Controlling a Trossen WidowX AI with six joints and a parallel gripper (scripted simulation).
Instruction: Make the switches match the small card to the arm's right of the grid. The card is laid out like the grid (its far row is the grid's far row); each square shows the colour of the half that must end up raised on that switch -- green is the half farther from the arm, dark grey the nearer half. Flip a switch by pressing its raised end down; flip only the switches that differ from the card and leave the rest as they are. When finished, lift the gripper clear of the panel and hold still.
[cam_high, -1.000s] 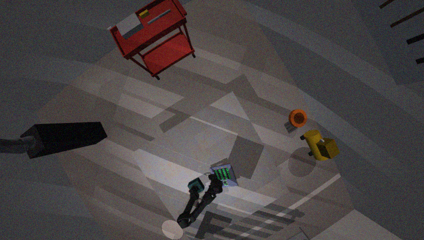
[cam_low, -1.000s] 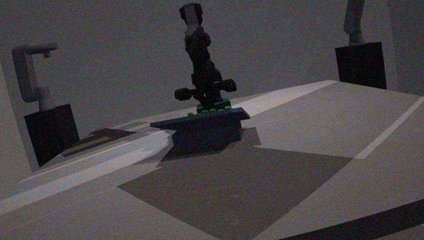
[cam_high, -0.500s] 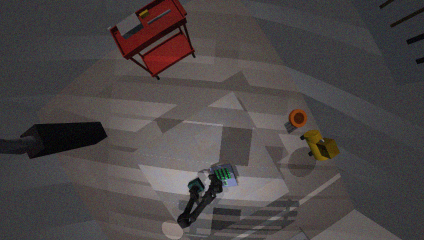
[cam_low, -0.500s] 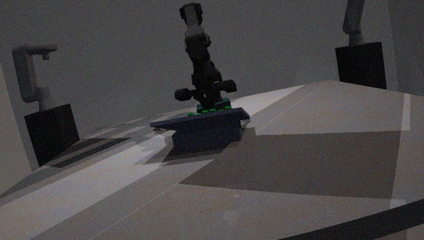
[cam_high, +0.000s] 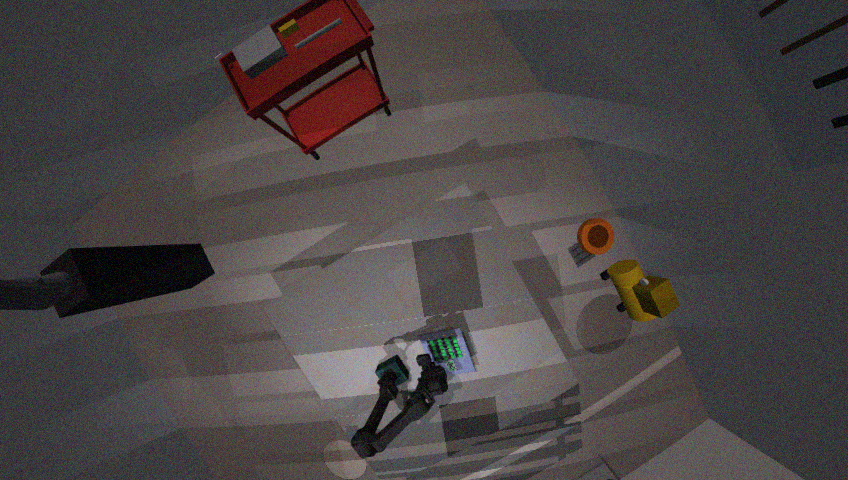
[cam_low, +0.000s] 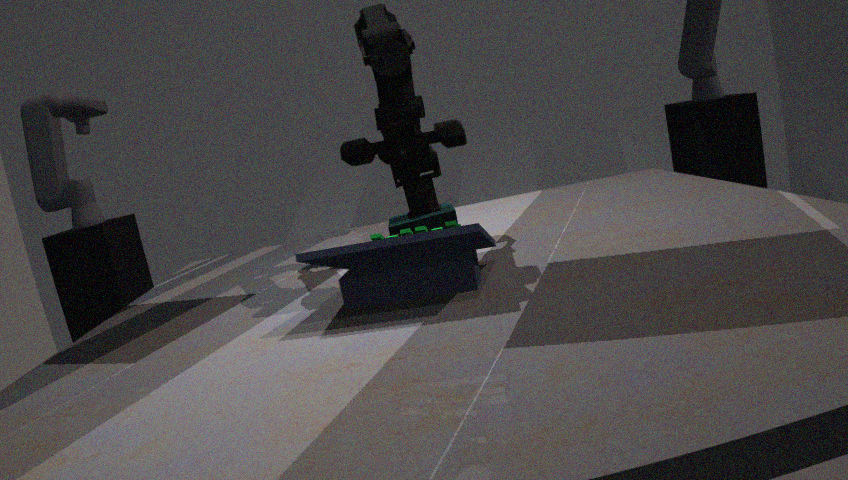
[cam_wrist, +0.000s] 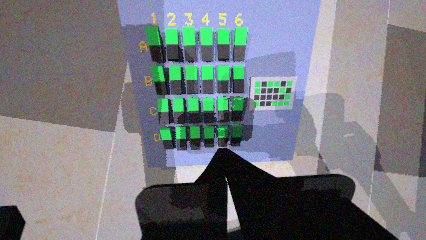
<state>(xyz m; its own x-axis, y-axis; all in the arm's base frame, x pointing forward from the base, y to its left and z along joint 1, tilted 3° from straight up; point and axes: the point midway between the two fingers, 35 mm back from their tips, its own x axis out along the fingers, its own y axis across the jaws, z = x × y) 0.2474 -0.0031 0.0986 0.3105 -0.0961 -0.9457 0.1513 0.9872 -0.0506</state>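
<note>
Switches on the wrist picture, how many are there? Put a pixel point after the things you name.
24 switches (cam_high: 448, 347) (cam_low: 421, 229) (cam_wrist: 191, 73): six in row A, the far row, six in row B, six in row C and six in row D, the nearest. None looks hidden.
</note>
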